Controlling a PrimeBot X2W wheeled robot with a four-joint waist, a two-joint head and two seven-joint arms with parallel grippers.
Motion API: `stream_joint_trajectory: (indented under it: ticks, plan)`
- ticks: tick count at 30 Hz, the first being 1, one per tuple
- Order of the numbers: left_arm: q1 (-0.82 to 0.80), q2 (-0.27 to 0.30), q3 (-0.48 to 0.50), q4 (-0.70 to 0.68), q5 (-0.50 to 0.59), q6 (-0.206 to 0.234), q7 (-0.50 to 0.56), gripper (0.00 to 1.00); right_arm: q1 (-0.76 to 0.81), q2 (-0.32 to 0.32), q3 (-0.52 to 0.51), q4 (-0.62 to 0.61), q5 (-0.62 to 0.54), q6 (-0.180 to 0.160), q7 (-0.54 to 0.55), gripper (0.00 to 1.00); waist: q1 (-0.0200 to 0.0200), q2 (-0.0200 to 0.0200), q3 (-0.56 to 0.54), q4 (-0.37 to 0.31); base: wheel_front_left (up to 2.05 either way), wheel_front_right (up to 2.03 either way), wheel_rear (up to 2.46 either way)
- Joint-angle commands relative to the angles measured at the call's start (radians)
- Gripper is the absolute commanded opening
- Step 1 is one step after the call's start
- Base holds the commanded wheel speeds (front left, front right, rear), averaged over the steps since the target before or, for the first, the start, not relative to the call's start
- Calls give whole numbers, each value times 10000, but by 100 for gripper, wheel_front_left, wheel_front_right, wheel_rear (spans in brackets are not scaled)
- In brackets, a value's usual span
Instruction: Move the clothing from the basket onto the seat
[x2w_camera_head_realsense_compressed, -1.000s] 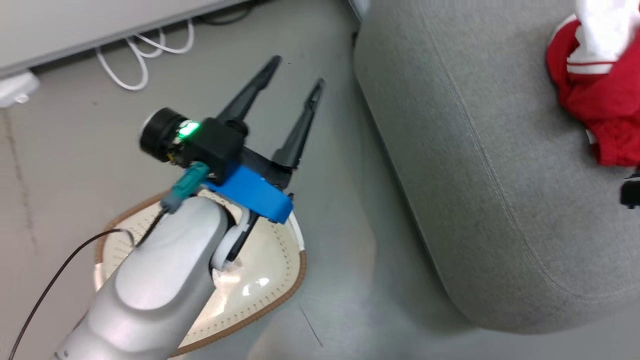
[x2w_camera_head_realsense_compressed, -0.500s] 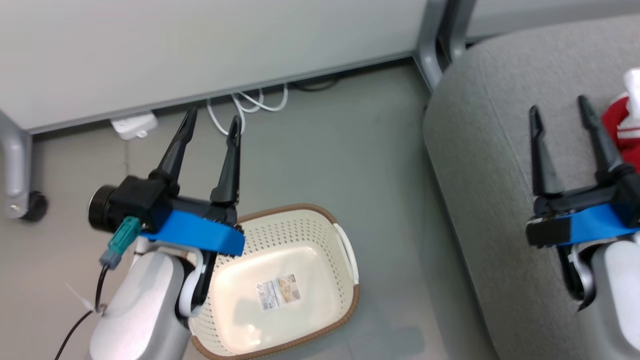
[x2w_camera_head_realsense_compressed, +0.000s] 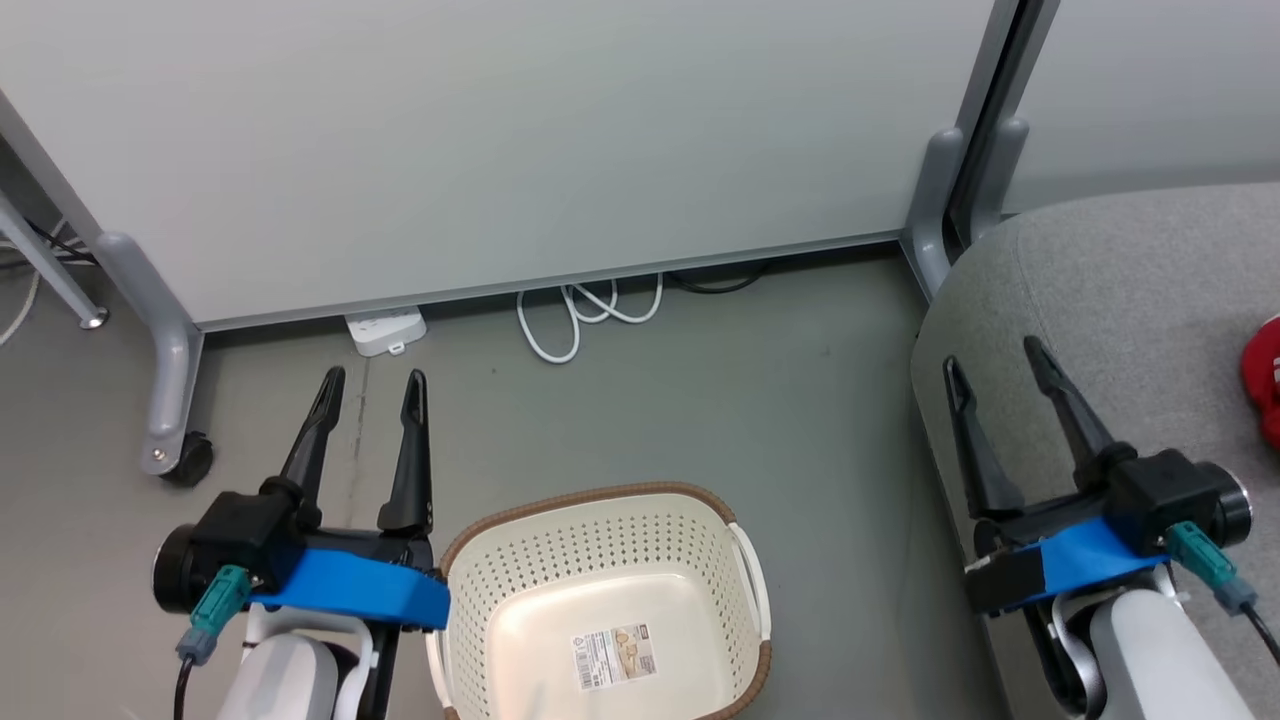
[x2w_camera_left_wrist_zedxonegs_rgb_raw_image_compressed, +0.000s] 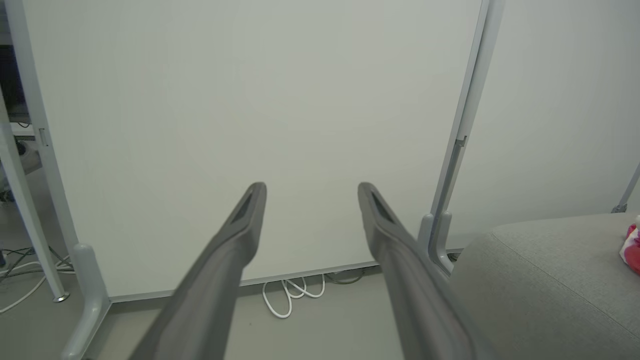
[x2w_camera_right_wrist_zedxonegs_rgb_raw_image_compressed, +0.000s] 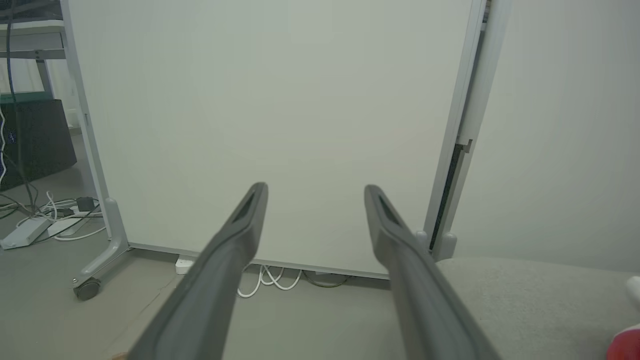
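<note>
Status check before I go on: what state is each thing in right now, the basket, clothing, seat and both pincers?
basket: upright on the floor, no garment in the part in view, bottom label uncovered.
clothing: bunched on the seat, at the head view's right edge.
seat: carrying the clothing.
left pincer: open, holding nothing, left of the basket.
right pincer: open, holding nothing, by the seat's left edge.

My left gripper (x2w_camera_head_realsense_compressed: 375, 376) & right gripper (x2w_camera_head_realsense_compressed: 990, 352): long dark fingers (x2w_camera_head_realsense_compressed: 407, 450), blue brackets (x2w_camera_head_realsense_compressed: 350, 597) behind, teal plugs (x2w_camera_head_realsense_compressed: 215, 598) w/ black cables (x2w_camera_head_realsense_compressed: 184, 688), pale forearms (x2w_camera_head_realsense_compressed: 285, 688), prob. plastic.
</note>
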Motion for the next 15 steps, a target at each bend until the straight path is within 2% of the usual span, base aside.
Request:
stream_joint_trajectory:
  ticks: [1, 15]
  plan:
    - [336, -56, 219, -63, 144, -88, -31, 100, 370, 129, 9, 28, 101, -3, -1, 100, 2, 0, -310, 171, 0, 0, 0]
    - [1560, -349, 1106, -153, 748, -542, -30, 100, 1684, 763, -192, -6, 319, -3, 0, 100, 2, 0, -933, 234, 0, 0, 0]
